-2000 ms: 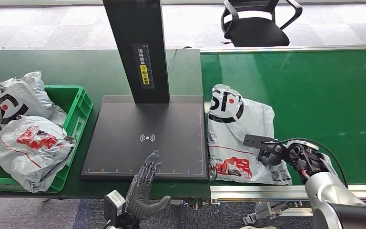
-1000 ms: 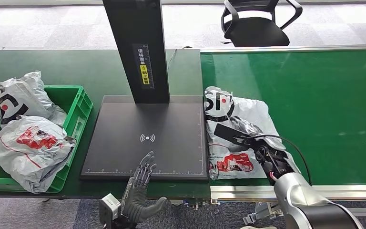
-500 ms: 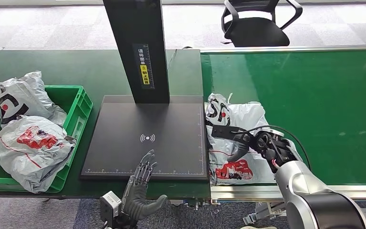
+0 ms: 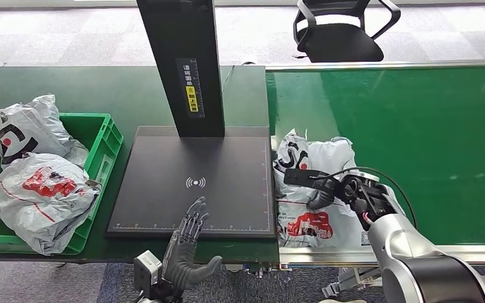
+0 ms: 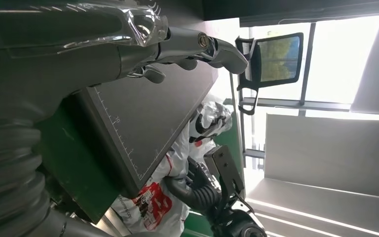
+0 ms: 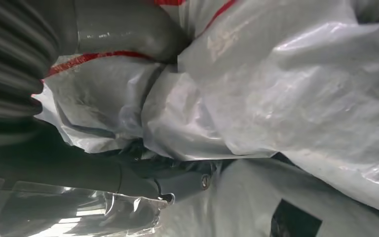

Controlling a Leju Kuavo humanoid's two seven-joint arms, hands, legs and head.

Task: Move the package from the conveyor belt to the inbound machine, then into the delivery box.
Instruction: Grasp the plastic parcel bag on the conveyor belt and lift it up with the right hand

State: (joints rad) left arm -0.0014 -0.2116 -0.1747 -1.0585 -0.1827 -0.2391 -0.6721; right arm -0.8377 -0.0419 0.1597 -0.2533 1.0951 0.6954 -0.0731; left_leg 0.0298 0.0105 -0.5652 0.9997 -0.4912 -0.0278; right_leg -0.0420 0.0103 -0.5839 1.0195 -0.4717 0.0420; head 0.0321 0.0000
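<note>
The package (image 4: pixel 316 189), a white plastic mailer bag with black and red print, lies crumpled on the green conveyor belt (image 4: pixel 417 126), right against the edge of the black scanner plate (image 4: pixel 192 183) of the inbound machine (image 4: pixel 180 63). The right hand (image 4: pixel 328 189) rests on top of the bag, and the right wrist view shows the thumb (image 6: pixel 123 32) and dark fingers (image 6: pixel 177 185) closed around a bunched fold of the plastic, so this hand grips the package (image 6: pixel 276 89). The left hand (image 4: pixel 186 249) hovers at the near edge of the scanner plate with fingers spread and nothing in it. At the left, a green delivery box (image 4: pixel 104 148) holds two other white bags (image 4: pixel 38 189). A black office chair (image 4: pixel 338 28) stands beyond the belt.
</note>
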